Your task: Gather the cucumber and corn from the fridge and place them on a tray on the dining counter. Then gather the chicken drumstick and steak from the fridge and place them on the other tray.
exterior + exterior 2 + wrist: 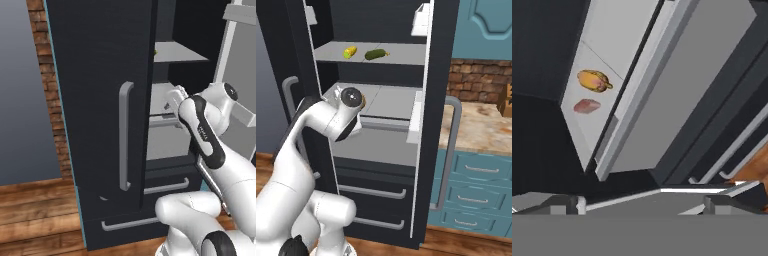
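Observation:
The fridge point(100, 75) point(442, 75) has its left door and its right door swung open. A yellow corn point(349, 51) and a dark green cucumber point(376, 54) lie side by side on the upper shelf. In the hand view a golden-tan chicken drumstick point(594, 80) and a pinkish steak point(587, 106) rest on a pale shelf further in. My arm reaches into the open fridge at mid height. My gripper point(644, 204) is open, its fingertips point(566, 204) far apart with nothing between them. The trays and the dining counter are out of view.
The open left door carries a long vertical bar handle point(125, 140); drawers with horizontal handles point(167, 187) sit below. The open right door point(421, 120) with its bins stands right of my arm. A stone counter point(476, 125) on teal cabinets lies to the right.

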You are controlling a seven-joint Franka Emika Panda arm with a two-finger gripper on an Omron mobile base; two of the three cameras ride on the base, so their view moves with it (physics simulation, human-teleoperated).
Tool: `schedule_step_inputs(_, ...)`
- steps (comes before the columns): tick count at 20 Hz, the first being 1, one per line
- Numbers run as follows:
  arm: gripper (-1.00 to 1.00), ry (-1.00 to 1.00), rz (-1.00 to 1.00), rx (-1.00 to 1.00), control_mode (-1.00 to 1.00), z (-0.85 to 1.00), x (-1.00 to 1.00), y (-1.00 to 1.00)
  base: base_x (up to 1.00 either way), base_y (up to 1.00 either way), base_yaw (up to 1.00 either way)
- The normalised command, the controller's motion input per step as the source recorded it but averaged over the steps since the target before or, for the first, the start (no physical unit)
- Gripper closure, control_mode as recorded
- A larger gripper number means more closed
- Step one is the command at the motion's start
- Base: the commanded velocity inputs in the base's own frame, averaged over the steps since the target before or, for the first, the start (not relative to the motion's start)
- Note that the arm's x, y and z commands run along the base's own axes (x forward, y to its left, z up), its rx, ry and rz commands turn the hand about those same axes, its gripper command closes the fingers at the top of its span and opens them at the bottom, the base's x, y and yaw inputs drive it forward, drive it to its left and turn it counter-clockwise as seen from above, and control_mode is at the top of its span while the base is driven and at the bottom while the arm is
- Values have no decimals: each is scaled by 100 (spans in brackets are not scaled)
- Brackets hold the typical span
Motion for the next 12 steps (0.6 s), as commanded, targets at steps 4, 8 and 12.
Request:
schedule_step_inputs(4, -100, 4, -4, 23, -100, -2, 26, 56, 0, 0, 0)
schedule_step_inputs(8, -100, 3, 0, 18, -100, -3, 34, 64, 0, 0, 0)
schedule_step_inputs(12, -100, 5, 0, 15, -100, -12, 39, 25, 0, 0, 0)
